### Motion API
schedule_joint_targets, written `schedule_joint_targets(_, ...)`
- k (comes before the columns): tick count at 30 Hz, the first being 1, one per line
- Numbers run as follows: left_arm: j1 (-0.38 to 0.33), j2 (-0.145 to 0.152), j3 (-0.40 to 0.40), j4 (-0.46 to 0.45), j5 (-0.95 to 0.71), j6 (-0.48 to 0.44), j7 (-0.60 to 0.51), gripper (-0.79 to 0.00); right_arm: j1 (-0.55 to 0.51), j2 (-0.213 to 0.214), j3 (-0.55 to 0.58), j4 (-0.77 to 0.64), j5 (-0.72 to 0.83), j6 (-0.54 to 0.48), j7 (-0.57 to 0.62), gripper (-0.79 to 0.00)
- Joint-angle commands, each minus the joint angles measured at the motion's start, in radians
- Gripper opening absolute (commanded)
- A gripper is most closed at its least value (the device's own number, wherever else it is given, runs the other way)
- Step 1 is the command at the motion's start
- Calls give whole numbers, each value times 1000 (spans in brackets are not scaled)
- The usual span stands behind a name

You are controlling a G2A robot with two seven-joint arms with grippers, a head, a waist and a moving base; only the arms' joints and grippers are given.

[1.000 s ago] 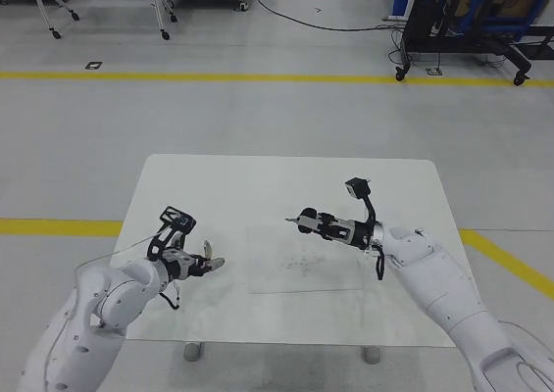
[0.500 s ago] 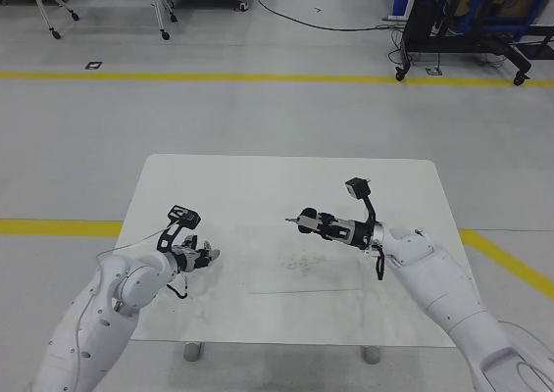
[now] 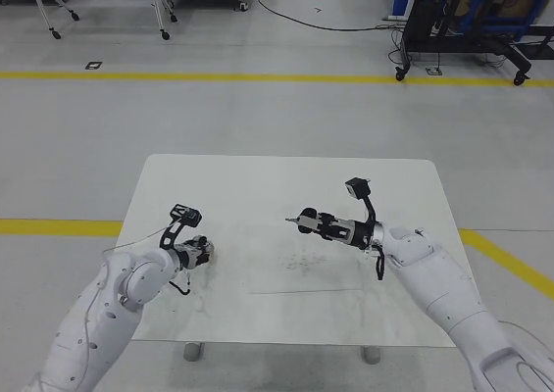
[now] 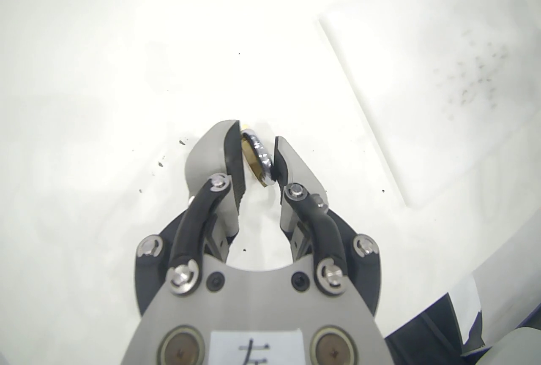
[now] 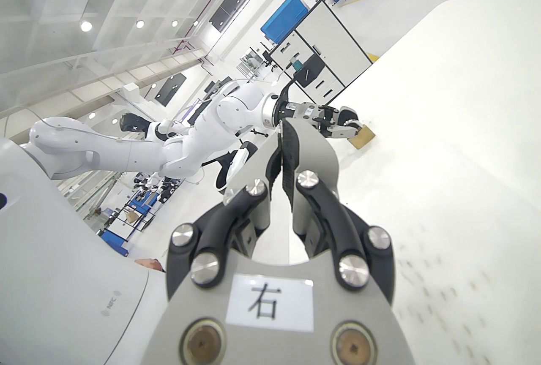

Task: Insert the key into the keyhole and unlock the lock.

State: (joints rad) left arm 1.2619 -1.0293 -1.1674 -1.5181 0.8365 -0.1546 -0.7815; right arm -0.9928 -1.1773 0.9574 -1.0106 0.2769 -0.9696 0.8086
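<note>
White table [image 3: 257, 181] with rounded corners, broad bare surface toward the far edge; thin pale sheet [image 3: 306, 263] flat at its middle, speckled with small dark marks.

Left gripper [image 4: 255, 139] low in the table's left half, nearer the left edge than the middle, fingers pinching the lock [image 4: 255, 160] from both sides; right gripper [image 5: 282, 126] over the middle, by the sheet's far left corner, fingers pressed together, tips pointing toward the lock.

Small padlock: brass body, bright silver shackle, tilted between the black pads [image 4: 234, 159]; from the right wrist a tan block down at the tabletop; well apart from the right gripper, with bare tabletop and the sheet's left edge between.

Thin sliver [image 3: 288, 220] poking past the right gripper's tips; too small to tell what.
</note>
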Motion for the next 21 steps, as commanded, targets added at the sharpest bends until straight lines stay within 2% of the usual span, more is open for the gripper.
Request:
schedule_joint_targets(1,5,1,-11,-11,-11,7,-7,-785,0,0,0,0,0,0,0,-785)
schedule_joint_targets(9,30,4,-39,-35,-41,2,7,-785,0,0,0,0,0,0,0,-785)
schedule_joint_targets(19,67,-6,-104,-38,-261,-117,278,-785,0,0,0,0,0,0,0,-785)
schedule_joint_targets(21,69,-6,-105,-44,-254,-122,289,-785,0,0,0,0,0,0,0,-785)
